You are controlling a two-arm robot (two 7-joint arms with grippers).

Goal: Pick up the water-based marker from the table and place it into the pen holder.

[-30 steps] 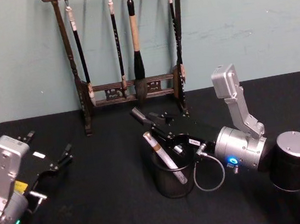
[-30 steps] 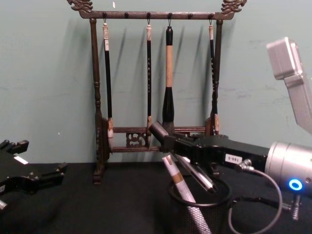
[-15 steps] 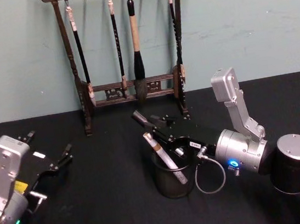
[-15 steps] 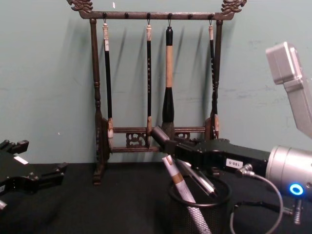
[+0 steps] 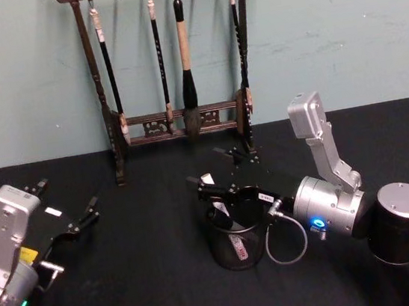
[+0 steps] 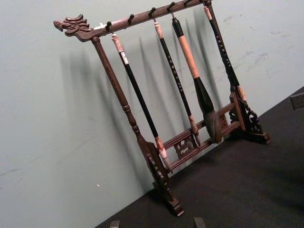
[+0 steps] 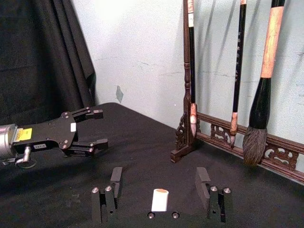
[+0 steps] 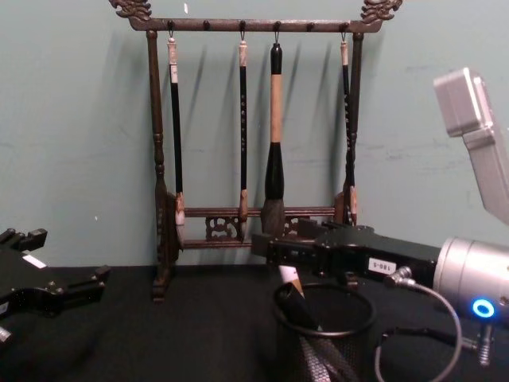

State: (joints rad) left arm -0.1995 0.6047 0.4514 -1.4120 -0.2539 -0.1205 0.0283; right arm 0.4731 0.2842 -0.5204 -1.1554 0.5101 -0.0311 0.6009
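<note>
Judging the placement essentially done: right claw (image 7: 159, 176) hovers spread wide directly over the pen holder (image 8: 324, 333). The water-based marker (image 8: 291, 280) leans inside the holder just below the claw, clear of both fingers. Only withdrawal remains. Left claw (image 7: 97, 128) idles open, well apart.

From here, the pen holder (image 5: 232, 251) has the right gripper (image 7: 159, 183) lying low across its mouth, jaws spread, so the way in from above is blocked. A marker (image 8: 291, 281) leans inside too. Just behind stands the brush rack (image 5: 177, 114), closing off the back (its brushes hang low). The tabletop (image 5: 153, 280) lies open in front of the holder, and between it and the left gripper (image 5: 65, 195) near the left edge.
</note>
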